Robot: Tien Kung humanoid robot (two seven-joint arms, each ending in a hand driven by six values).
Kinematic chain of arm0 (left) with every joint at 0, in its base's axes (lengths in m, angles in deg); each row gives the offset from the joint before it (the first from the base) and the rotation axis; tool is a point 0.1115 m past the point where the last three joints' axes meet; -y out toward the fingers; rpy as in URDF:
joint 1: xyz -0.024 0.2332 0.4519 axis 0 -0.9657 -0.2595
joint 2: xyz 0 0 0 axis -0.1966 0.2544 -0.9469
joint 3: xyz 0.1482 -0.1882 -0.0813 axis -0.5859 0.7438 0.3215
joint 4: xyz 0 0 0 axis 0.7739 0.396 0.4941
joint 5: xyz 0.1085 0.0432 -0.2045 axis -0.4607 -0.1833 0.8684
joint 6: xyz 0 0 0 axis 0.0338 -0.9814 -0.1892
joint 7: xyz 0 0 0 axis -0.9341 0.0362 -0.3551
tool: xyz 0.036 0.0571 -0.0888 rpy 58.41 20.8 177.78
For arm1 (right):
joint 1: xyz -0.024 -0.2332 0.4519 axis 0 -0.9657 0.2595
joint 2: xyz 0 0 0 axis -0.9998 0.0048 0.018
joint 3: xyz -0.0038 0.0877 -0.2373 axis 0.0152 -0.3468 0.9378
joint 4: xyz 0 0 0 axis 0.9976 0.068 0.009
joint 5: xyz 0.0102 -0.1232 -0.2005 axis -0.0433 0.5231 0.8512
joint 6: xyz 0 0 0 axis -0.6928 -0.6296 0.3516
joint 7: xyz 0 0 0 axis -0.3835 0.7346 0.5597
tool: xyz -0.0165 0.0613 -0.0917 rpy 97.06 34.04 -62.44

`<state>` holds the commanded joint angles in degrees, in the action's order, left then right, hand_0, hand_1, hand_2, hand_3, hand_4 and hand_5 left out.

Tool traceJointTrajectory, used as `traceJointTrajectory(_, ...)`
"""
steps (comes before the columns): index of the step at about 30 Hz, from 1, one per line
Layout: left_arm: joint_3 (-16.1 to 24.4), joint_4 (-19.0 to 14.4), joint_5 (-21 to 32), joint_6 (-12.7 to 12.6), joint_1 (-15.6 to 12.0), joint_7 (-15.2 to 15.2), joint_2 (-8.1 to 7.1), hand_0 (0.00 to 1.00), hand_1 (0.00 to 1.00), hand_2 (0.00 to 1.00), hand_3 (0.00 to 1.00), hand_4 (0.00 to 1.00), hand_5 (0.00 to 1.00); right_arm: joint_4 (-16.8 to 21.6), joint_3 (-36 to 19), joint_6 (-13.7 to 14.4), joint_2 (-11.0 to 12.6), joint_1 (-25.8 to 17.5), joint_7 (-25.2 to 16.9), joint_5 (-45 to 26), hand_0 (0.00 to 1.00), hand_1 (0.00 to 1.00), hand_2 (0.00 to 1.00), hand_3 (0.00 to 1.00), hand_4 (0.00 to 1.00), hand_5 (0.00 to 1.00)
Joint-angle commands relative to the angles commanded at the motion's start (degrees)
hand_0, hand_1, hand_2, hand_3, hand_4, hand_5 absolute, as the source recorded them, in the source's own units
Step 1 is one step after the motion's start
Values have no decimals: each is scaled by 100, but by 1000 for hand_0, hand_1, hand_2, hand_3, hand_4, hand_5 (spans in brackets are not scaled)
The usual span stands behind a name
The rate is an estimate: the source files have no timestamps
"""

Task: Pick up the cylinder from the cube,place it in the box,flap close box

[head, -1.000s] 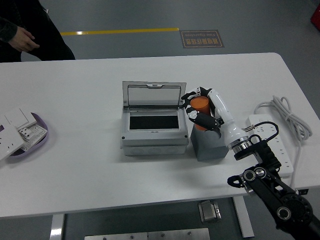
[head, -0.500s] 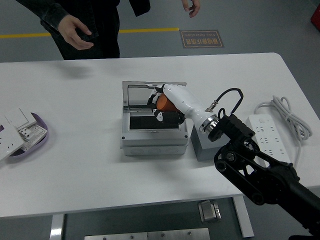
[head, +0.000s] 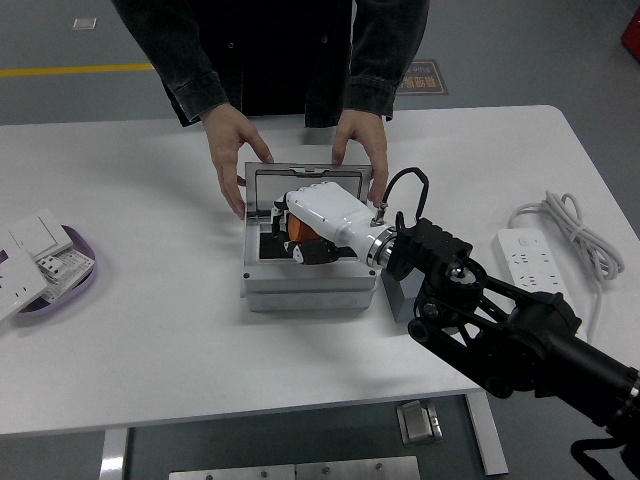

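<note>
My right hand (head: 298,232), white with black fingers, is shut on the orange cylinder (head: 297,226) and holds it inside the open grey box (head: 305,283). The box lid (head: 306,181) stands up at the back. The grey cube (head: 400,296) stands just right of the box, mostly hidden behind my black right arm (head: 480,320). A person at the far side holds the box with both hands: one hand (head: 232,155) on its left rear edge, the other (head: 362,150) on its right rear edge. My left arm is out of view.
A purple tray (head: 80,275) with white switch plates sits at the left edge. A white power strip (head: 535,268) with its coiled cable (head: 580,235) lies at the right.
My right hand has carried the cylinder from the cube leftward and down into the box. The person has stepped up to the table and placed both hands on the box.
</note>
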<state>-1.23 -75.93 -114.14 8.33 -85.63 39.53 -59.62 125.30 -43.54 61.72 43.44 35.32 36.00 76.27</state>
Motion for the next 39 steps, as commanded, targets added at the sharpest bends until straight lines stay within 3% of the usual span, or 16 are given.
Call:
traceJointTrajectory(2,4,0,-7,1,6,-2,-2,627,636,604,648,718,240,-87,48,-14,-24,23,25,-32,702,621,617,577,177,2)
traceJointTrajectory(3,3,0,-8,2,8,-3,-2,627,636,604,648,718,238,-127,61,-22,-34,28,36,-42,735,682,672,647,193,2)
traceJointTrajectory(8,0,0,-9,3,4,1,-5,627,636,604,648,718,238,-245,65,-31,-64,31,61,-47,735,682,672,647,193,2)
traceJointTrajectory(9,1,0,-11,3,4,1,-6,626,636,604,647,717,238,-263,62,-24,-69,32,56,-50,819,720,733,699,437,187)
traceJointTrajectory(14,-3,0,-11,4,5,1,-9,626,636,604,647,717,238,-337,59,1,-90,24,18,-60,819,720,733,699,437,187)
traceJointTrajectory(15,0,0,-13,4,5,1,-8,627,636,603,646,715,236,-343,61,7,-92,19,13,-50,881,763,775,738,629,210)
traceJointTrajectory(20,10,0,-27,6,6,2,-3,627,636,603,646,715,236,-323,63,23,-88,2,-16,17,881,763,775,738,629,210)
traceJointTrajectory(21,11,0,-29,7,7,2,-1,625,636,602,646,714,235,-313,61,23,-86,-1,-23,24,895,769,782,778,710,231)
traceJointTrajectory(26,-5,0,-16,8,13,-12,4,625,636,602,646,714,235,-260,43,79,-70,-29,-54,9,895,769,782,778,710,231)
traceJointTrajectory(27,-11,0,-8,7,13,-18,5,626,636,602,645,713,234,-243,40,114,-64,-42,-59,-6,895,767,780,792,774,225)
traceJointTrajectory(28,-14,0,-5,7,13,-21,6,626,636,602,645,713,234,-231,40,137,-60,-51,-64,-27,895,767,780,792,774,225)
traceJointTrajectory(33,-52,0,35,5,11,-47,18,626,636,602,645,713,233,-8,70,395,13,-220,-248,-673,890,766,775,796,792,222)
traceJointTrajectory(39,-104,0,105,1,-7,-72,29,626,636,602,644,712,233,779,31,809,449,-557,-622,-1961,856,736,746,796,787,224)
